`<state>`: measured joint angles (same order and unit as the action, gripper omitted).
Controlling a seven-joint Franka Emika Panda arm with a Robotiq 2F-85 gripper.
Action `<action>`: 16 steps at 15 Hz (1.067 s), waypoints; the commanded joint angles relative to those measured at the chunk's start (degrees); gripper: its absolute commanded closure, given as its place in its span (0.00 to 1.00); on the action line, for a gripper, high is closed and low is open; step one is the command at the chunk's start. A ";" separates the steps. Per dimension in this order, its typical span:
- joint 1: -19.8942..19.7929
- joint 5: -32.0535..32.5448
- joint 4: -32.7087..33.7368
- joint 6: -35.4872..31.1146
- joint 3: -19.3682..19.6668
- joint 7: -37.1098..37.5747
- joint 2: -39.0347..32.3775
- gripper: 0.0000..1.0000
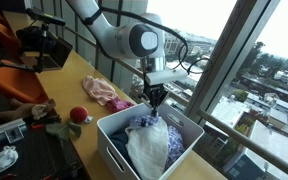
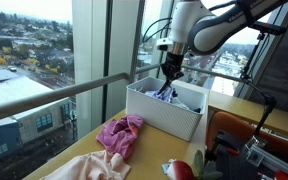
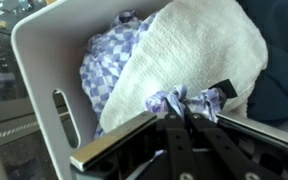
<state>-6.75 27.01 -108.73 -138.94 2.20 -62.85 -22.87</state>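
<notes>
High-rise room, floor-to-ceiling windows (image 1: 244,60), city blocks and trees far below. A wooden table (image 1: 76,72) runs along the glass. At the left in an exterior view, a small red round object (image 1: 77,115) sits on the table. Near it, toward the window, lies a crumpled pink garment (image 1: 104,92), apart from the red thing. Next comes a white bin (image 1: 114,150) with a slot handle in its wall, standing on the table just beside the pink garment and packed with laundry. A white towel (image 1: 149,147) is heaped over most of the load. The hand (image 1: 156,101) hangs down at a slant from the arm over the middle of the bin, fingertips at the top of the pile. The wrist view shows the fingers drawn together and pinching a bunched fold of the blue checkered cloth (image 3: 114,70). That fold sits at the near edge of the towel. The rest of the cloth lies inside the bin, left of the towel and against the bin wall, partly tucked beneath the towel. At the far right of the wrist view a dark blue garment (image 3: 284,80) fills the remaining corner. In the exterior view from the opposite side, a cream cloth (image 2: 89,168) lies on the table in front of the pink garment.
</notes>
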 commanded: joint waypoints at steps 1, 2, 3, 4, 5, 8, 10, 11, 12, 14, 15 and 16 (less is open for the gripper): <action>-1.97 -3.38 3.44 1.48 0.68 -1.53 -4.81 0.99; -2.38 -3.92 4.05 1.79 0.69 -1.41 -5.83 0.71; -2.61 -4.43 4.72 2.27 0.69 -0.99 -6.72 0.71; -2.93 -4.83 5.24 2.72 0.52 -1.43 -7.19 0.65; -3.12 -5.31 5.72 3.27 0.33 -1.60 -7.43 0.57; -3.17 -6.75 6.26 4.35 -0.38 -2.03 -6.06 0.36; -3.05 -7.71 6.63 4.78 -0.94 -2.34 -4.46 0.21; -2.91 -8.18 6.78 4.96 -1.23 -2.54 -3.27 0.15; -2.81 -8.75 7.10 5.11 -1.51 -2.82 -2.25 0.07; -2.55 -9.53 7.92 5.32 -1.91 -3.07 -0.33 0.00; -2.29 -9.79 8.62 5.53 -1.98 -3.04 0.41 0.00; -2.12 -10.02 8.94 5.62 -2.02 -3.17 1.12 0.00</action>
<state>-9.23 19.13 -100.85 -135.70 0.69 -64.06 -24.53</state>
